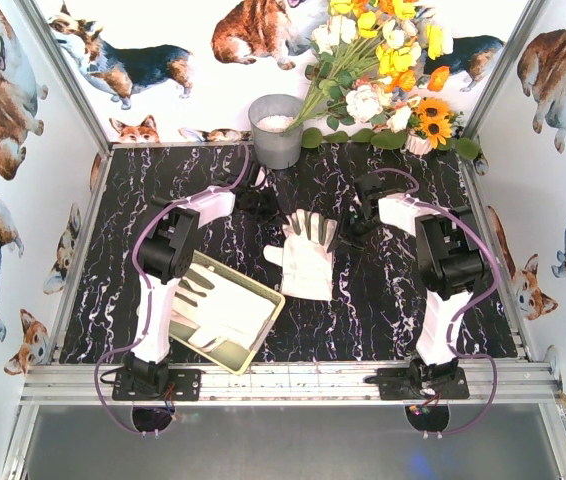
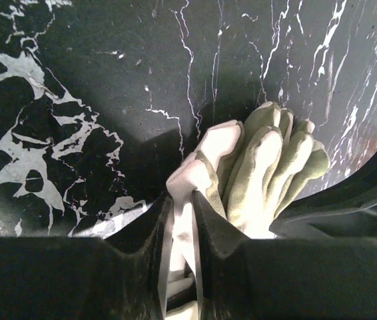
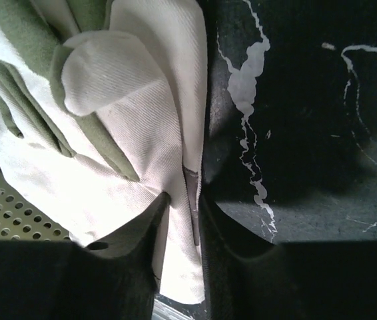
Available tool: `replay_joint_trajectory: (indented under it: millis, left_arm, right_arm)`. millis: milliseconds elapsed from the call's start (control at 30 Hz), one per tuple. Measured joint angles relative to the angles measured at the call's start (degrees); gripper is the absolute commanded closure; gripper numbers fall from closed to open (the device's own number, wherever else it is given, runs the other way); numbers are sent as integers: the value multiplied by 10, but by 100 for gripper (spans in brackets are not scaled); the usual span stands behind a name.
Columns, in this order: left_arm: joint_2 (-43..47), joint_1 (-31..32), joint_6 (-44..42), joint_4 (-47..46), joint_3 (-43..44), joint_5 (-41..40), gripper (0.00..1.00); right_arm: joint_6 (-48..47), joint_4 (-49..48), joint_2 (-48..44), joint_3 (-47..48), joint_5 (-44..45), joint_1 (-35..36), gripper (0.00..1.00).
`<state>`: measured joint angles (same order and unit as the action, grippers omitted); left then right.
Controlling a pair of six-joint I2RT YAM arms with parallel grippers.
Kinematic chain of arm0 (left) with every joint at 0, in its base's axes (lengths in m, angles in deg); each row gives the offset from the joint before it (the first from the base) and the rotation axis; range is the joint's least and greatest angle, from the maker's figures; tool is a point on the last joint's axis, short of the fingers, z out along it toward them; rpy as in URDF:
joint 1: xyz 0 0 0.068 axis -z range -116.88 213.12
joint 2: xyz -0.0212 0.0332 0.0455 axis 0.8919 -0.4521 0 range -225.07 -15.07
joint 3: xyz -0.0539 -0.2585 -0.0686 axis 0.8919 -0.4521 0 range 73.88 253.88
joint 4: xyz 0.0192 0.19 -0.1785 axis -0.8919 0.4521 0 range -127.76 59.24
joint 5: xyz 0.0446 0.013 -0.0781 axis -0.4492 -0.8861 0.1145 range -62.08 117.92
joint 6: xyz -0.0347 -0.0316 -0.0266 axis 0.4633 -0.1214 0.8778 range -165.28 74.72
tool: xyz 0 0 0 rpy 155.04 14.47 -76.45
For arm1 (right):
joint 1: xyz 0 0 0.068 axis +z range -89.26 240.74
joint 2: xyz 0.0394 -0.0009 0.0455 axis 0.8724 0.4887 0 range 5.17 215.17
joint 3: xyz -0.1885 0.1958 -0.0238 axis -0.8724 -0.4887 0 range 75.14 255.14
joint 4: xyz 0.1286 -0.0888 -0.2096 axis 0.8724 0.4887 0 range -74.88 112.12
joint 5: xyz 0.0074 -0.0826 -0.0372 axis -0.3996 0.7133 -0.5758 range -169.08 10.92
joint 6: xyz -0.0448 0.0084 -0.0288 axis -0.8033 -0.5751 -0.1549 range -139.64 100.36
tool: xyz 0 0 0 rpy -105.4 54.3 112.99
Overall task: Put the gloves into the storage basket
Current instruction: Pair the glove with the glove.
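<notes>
A pile of white and grey-green gloves (image 1: 308, 255) lies mid-table. My left gripper (image 1: 268, 205) reaches it from the far left and is shut on a fold of white glove fabric (image 2: 183, 223), with grey-green glove fingers (image 2: 268, 167) just beyond the jaws. From the far right, my right gripper (image 1: 355, 218) is shut on the white edge of a glove (image 3: 128, 127). The pale yellow-green storage basket (image 1: 263, 340) sits tilted at the near left with another glove (image 1: 218, 310) inside. Its perforated wall (image 3: 8, 213) shows in the right wrist view.
A grey metal bucket (image 1: 276, 130) stands at the back centre beside a bunch of artificial flowers (image 1: 383, 70). Walls with dog prints enclose the black marble-patterned table (image 1: 393, 300). The left arm's forearm (image 1: 158, 300) overlaps the basket's left side.
</notes>
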<state>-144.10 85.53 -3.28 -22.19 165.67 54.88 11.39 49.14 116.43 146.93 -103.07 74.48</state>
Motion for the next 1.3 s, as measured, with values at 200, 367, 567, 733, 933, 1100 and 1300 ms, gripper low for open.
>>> replay_joint_trajectory:
  millis: [200, 367, 567, 733, 933, 1100, 1300]
  left_arm:
    - [-2, 0, -2, -19, 1, 7, 100]
    - [-2, 0, -2, -46, 1, 18, 100]
    - [-2, 0, -5, -78, 2, 42, 100]
    - [-20, 0, -16, -81, 43, 70, 100]
    - [-64, 3, -47, -59, 92, 85, 100]
    - [-80, 4, -64, -31, 95, 84, 80]
    - [-78, 4, -91, 5, 128, 66, 58]
  right_arm:
    - [-11, 10, 15, 13, -2, 0, 90]
    - [-17, 19, 19, 19, -2, 0, 92]
    - [-23, 23, 22, 24, -2, 0, 93]
    - [-23, 26, 23, 26, -2, 0, 93]
    - [-23, 27, 24, 27, -2, 0, 92]
    - [-23, 28, 24, 28, -2, 0, 79]
    - [-24, 31, 15, 30, 2, 0, 61]
